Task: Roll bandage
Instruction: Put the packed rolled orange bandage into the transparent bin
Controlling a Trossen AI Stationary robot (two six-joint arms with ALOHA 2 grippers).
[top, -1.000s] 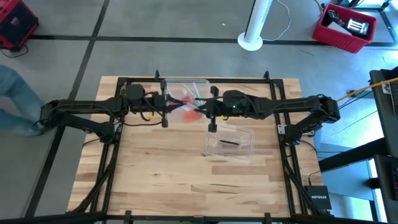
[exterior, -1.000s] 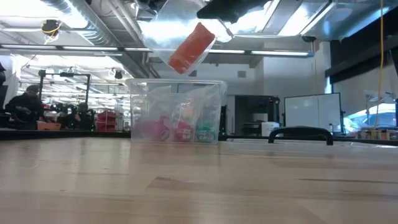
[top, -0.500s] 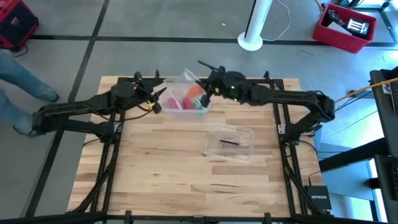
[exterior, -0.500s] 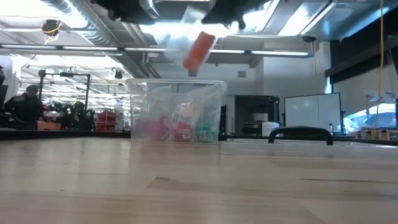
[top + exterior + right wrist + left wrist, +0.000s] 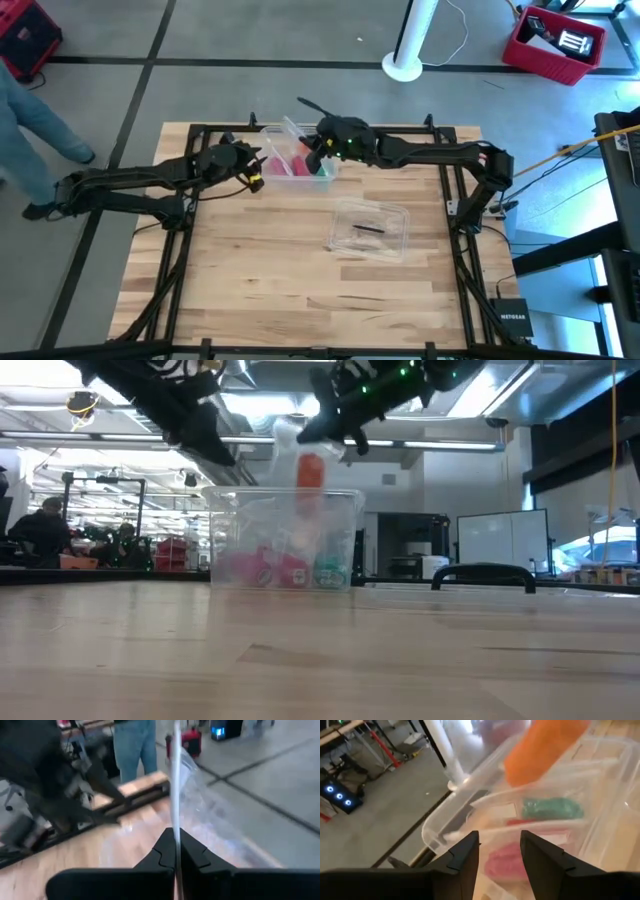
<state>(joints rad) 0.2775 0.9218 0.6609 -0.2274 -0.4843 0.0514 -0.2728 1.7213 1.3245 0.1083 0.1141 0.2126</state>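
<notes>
Both dark arms stretched in over far-centre of wooden slat table (image 5: 250, 290), wrists raised above clear plastic storage box (image 5: 278, 170) w/ pink, red, green packets inside.

Right gripper (image 5: 309, 152) over box's right half, angled down-left. Fingers (image 5: 165, 851) pressed together, clamped on thin edge of crumpled clear plastic wrapper (image 5: 200, 805); film rises straight up out of the closed tips in wrist view.

Bright orange stubby fabric bandage roll (image 5: 310, 470) hangs upright just above box rim, below right gripper, seemingly inside/against the clear film; can't tell exact contact. Soft, matte, cylinder-ish. Also seen over box's open top in left wrist view (image 5: 542, 747).

Left gripper (image 5: 257, 168) just left of box, pointing at it. Fingers (image 5: 465, 857) apart w/ a narrow gap, holding nothing, not touching box.

Second clear flat plastic lid/tray (image 5: 370, 228) lies near-right of box, well apart, dark thin item on it.
</notes>
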